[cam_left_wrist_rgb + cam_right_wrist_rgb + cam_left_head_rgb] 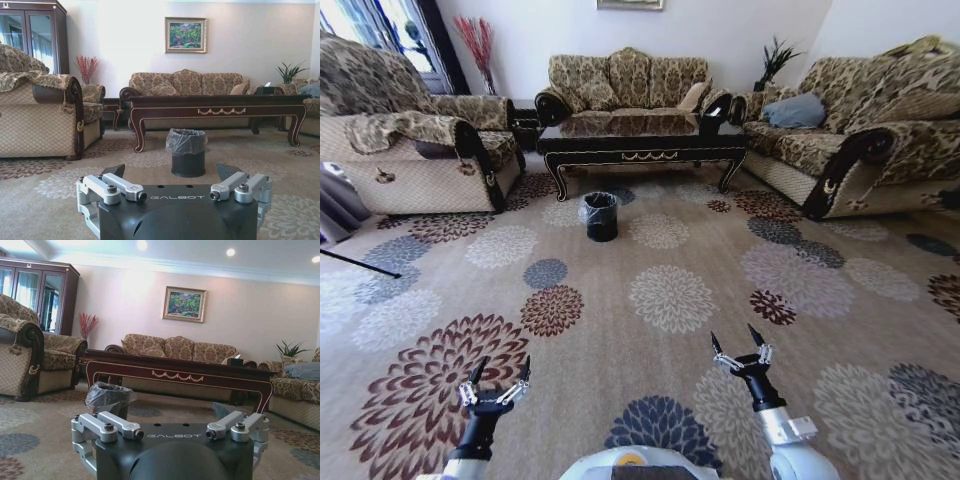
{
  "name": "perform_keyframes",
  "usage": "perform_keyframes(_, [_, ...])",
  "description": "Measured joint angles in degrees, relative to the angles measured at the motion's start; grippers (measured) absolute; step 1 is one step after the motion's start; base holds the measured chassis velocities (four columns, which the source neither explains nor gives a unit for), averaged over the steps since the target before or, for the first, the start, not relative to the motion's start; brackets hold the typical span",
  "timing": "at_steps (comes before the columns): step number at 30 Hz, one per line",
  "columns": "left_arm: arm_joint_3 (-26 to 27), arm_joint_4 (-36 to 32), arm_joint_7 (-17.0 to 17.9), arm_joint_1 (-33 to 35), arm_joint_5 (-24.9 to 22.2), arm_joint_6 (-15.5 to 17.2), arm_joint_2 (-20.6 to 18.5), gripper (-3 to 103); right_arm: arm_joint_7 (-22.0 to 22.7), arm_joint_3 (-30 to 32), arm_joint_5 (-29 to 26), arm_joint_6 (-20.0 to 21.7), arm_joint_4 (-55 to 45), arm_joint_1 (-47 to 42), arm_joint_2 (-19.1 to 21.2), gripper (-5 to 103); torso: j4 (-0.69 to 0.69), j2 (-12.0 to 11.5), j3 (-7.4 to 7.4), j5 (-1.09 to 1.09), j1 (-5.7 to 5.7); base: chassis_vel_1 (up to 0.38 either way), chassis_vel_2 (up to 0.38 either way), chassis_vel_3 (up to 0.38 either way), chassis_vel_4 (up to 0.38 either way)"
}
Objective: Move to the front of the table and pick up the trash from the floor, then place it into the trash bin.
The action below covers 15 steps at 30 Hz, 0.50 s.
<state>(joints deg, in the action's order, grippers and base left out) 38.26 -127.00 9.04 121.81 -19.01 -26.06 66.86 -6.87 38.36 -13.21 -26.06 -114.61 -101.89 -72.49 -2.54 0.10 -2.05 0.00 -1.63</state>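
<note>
The long dark table (630, 148) stands at the far end of the flowered carpet, in front of the back sofa. The small black trash bin (601, 216) with its grey liner sits on the floor just in front of the table. The left wrist view looks low across the floor at the trash bin (186, 152) and the table (220, 107). In the right wrist view the trash bin (109, 397) stands before the table (175, 374). My left gripper (500, 372) and right gripper (738, 342) hang open and empty near my base, far from the bin. The trash is out of view.
Patterned sofas flank the carpet at left (410, 140), back (625, 80) and right (860, 130). A small black tissue box (710, 122) rests on the table's right end. A thin dark rod (360, 263) lies at the left edge. Open carpet stretches between me and the bin.
</note>
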Motion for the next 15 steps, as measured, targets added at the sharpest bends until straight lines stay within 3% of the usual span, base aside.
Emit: perform_keyframes(15, [0.00,0.00,0.00,0.00,0.00,0.00,0.00,100,0.00,0.00,0.00,0.00,0.00,0.00,0.00,100,0.00,3.36,-3.28,0.00,-0.02,0.000,0.000,0.000,0.000])
